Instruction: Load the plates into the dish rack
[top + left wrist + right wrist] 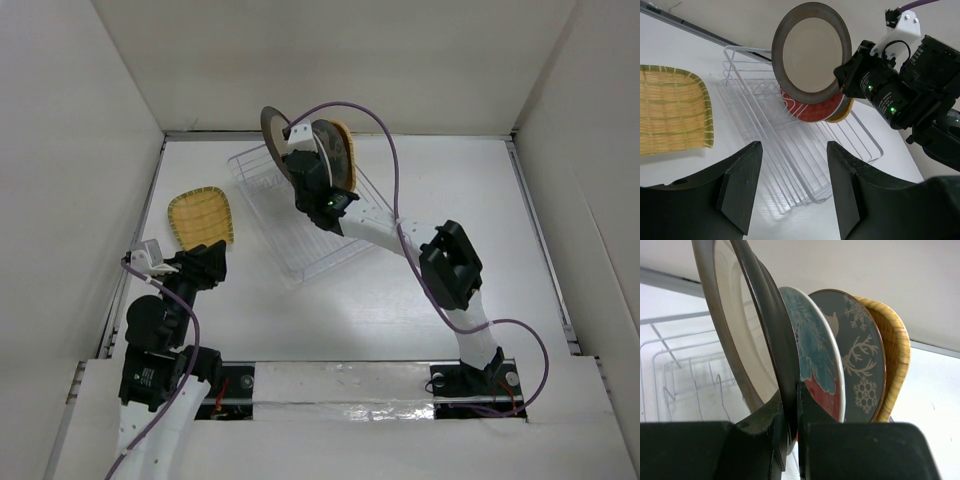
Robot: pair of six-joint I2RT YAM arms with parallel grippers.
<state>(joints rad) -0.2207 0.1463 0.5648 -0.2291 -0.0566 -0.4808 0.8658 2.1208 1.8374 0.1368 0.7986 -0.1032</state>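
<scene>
My right gripper (296, 160) is shut on the rim of the brown-rimmed cream plate (271, 129) and holds it upright over the far end of the dish rack (305, 225). In the right wrist view the gripper (792, 405) pinches that plate (735, 330); just behind it stand the white-rimmed teal and red plate (815, 355), the dark grey plate (860, 365) and the orange plate (897, 355). The yellow ribbed plate (201, 217) lies flat on the table left of the rack. My left gripper (205, 265) is open and empty, near that plate. In the left wrist view it (792, 185) faces the rack (790, 150).
White walls enclose the table on the left, back and right. The rack lies slanted, its near end (295, 270) without plates. The right arm's purple cable (395, 190) arcs over the rack's right side.
</scene>
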